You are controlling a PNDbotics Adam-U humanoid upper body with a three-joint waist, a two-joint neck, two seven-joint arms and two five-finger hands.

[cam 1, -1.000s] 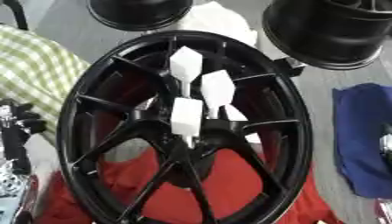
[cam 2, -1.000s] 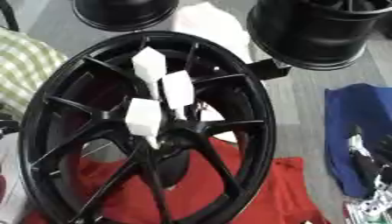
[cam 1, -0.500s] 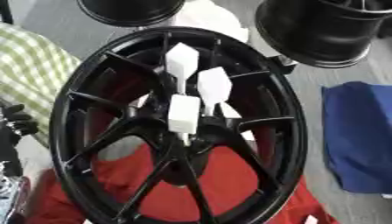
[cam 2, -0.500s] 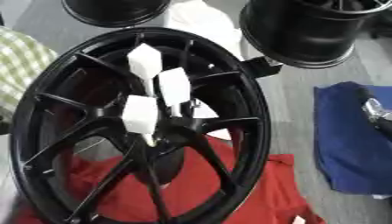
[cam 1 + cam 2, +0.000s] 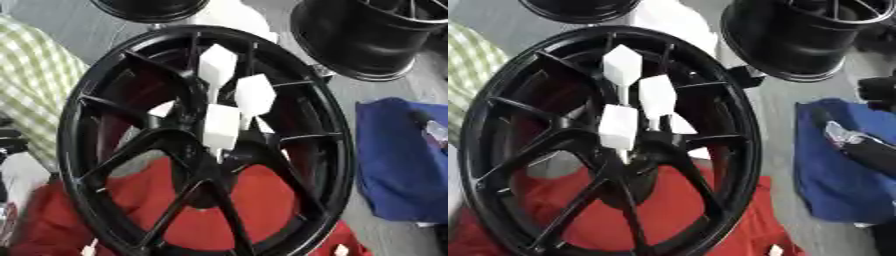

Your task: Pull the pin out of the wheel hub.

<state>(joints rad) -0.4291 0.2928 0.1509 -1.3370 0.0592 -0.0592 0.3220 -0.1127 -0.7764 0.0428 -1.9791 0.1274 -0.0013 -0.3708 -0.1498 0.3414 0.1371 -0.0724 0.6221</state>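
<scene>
While the black wheel hub (image 5: 206, 145) lies on red cloth (image 5: 254, 210), you see three white pins (image 5: 220, 127) upright at its center; your hands' states cannot be told.

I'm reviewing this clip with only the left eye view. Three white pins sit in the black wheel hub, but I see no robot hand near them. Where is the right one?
Observer: The right eye view shows the right robot hand over the blue cloth, dark with a silvery part.
Operator: Is it touching the wheel or a pin?
Observer: No. It is apart from the rim of the wheel hub, and nothing touches the white pins.
Operator: Does any more of that arm show?
Observer: A dark part, probably the arm, shows at the right edge above the cloth.
</scene>
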